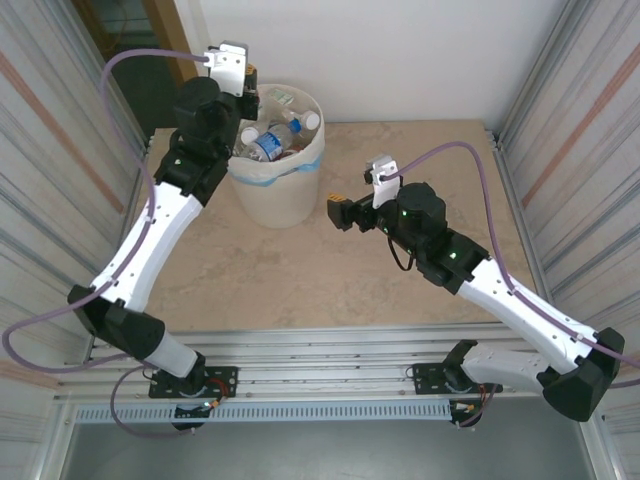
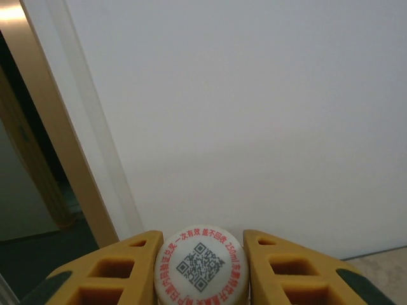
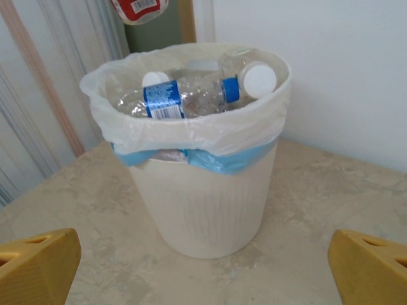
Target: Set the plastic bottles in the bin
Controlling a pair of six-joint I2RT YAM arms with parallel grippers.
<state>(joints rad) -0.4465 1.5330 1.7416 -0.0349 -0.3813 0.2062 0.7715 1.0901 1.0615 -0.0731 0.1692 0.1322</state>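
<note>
Left hand (image 2: 202,248): clenched on the held bottle (image 2: 201,265), its yellow fingers pressing either side just under the white cap with the printed code.
Why held so: the neck grip lets the body hang below; the arm is stretched up and over the far-left rim of the bin (image 1: 272,195), so a release should drop it inside.
Held bottle, from the right wrist: a red-labelled bottle hangs above the bin's far rim, most likely this one.
Right hand (image 1: 338,212): released, fingers spread wide with nothing between them; it sits well above the tabletop, just right of the bin and facing it, apart from the wall.
Bottles (image 3: 184,95): piled in the bin up to the rim, one blue-labelled one lying across the top, white caps showing.
Bin: stands on the tabletop (image 1: 400,260) towards the back left, the bag (image 3: 191,130) folded over its rim.
Task stage: judged close to done; the held bottle is the one left to go in.
Edges: the back wall (image 1: 400,60) and the left side panel (image 1: 60,150) close in on the left arm, so room there is tight.
Open room: the tabletop is free in front of and right of the bin for either arm to pull away.
Risk: with the pile this high, a dropped bottle could roll off over the rim.
</note>
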